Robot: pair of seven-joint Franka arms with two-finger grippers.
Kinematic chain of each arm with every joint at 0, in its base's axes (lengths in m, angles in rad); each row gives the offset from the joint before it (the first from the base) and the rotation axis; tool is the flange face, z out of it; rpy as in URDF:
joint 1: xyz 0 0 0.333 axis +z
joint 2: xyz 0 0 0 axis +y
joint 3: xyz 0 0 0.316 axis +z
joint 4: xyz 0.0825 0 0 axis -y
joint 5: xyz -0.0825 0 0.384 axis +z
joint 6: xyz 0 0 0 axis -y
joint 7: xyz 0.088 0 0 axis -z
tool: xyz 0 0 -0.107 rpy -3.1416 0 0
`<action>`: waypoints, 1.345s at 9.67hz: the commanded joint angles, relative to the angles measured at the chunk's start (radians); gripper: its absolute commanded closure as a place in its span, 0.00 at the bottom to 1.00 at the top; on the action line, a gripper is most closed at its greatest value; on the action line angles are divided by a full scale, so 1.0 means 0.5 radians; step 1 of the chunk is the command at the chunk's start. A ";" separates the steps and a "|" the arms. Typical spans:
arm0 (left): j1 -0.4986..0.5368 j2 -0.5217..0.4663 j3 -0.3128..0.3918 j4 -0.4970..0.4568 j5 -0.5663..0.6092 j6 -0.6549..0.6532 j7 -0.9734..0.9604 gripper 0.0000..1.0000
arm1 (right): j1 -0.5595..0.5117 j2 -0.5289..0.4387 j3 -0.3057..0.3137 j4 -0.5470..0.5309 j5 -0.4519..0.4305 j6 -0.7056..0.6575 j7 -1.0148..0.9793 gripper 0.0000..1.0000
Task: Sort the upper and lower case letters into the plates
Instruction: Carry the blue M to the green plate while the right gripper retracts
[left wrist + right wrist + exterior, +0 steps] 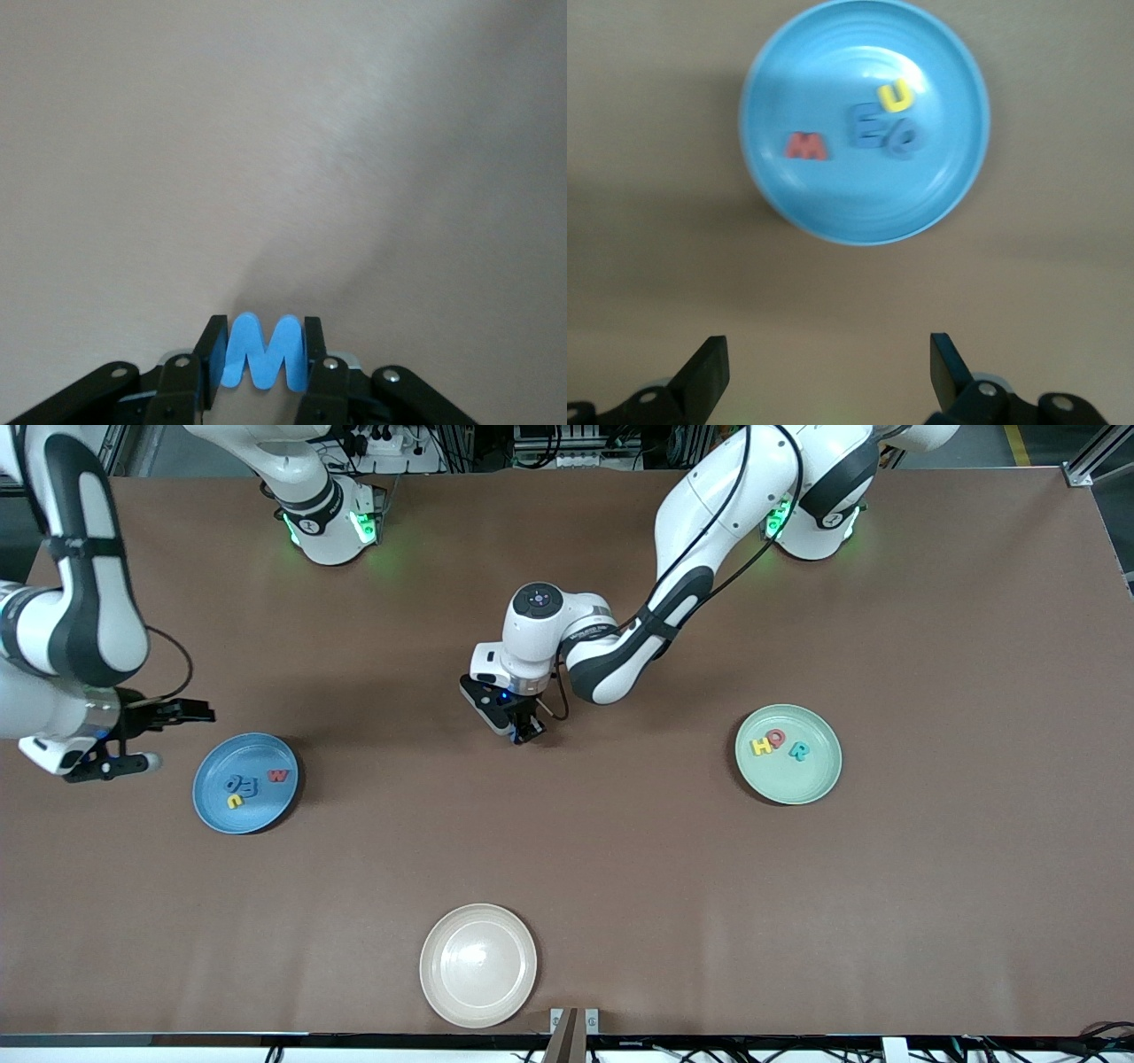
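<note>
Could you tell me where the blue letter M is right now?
The blue letter M is pinched in the left hand, low over bare table near the middle, between the blue plate and mint green plate.

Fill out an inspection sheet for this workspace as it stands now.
Surface: brown table, flat.
Job's things: blue plate holds four letters; mint plate holds three letters; blue letter is in the left gripper.
Clutter: cream plate, nothing seen on it.
Grippers: left gripper, low over mid-table, shut on the blue letter; right gripper open, moving high up beside the blue plate.
Cables: black cable along the left arm.
Surroundings: metal framing past the table edge.
</note>
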 commanded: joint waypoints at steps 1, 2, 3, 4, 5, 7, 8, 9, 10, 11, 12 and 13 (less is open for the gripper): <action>0.117 -0.122 -0.066 -0.018 0.023 -0.249 0.037 0.93 | 0.003 -0.311 0.012 -0.142 -0.029 -0.127 0.148 0.00; 0.218 -0.159 -0.155 -0.015 -0.047 -0.417 0.165 0.93 | -0.022 -0.358 0.019 -0.148 -0.019 -0.124 0.071 0.00; 0.355 -0.196 -0.262 -0.015 -0.123 -0.601 0.345 0.93 | -0.025 -0.398 0.028 -0.121 -0.013 -0.094 0.064 0.00; 0.518 -0.266 -0.381 -0.018 -0.136 -0.858 0.520 0.93 | -0.037 -0.438 0.070 -0.048 -0.010 -0.045 0.064 0.00; 0.735 -0.288 -0.568 -0.024 -0.157 -1.076 0.598 0.93 | -0.071 -0.456 0.122 0.069 -0.010 -0.063 0.067 0.00; 1.199 -0.288 -0.918 -0.085 -0.173 -1.442 0.614 0.92 | -0.257 -0.481 0.340 0.344 -0.007 -0.261 0.092 0.00; 1.352 -0.285 -0.977 -0.112 -0.173 -1.598 0.657 0.91 | -0.307 -0.481 0.392 0.452 -0.007 -0.375 0.155 0.00; 1.515 -0.285 -1.045 -0.122 -0.176 -1.694 0.733 0.91 | -0.301 -0.472 0.393 0.563 -0.007 -0.479 0.250 0.00; 1.693 -0.288 -1.130 -0.186 -0.176 -1.820 0.749 0.92 | -0.295 -0.472 0.396 0.630 -0.007 -0.507 0.321 0.00; 1.892 -0.291 -1.238 -0.296 -0.146 -1.845 0.755 0.92 | -0.292 -0.472 0.396 0.692 -0.004 -0.523 0.358 0.00; 2.115 -0.297 -1.305 -0.433 -0.115 -1.842 0.761 0.92 | -0.292 -0.472 0.396 0.738 -0.007 -0.556 0.359 0.00; 2.282 -0.291 -1.376 -0.520 -0.054 -1.842 0.767 0.92 | -0.283 -0.469 0.396 0.778 -0.007 -0.593 0.359 0.00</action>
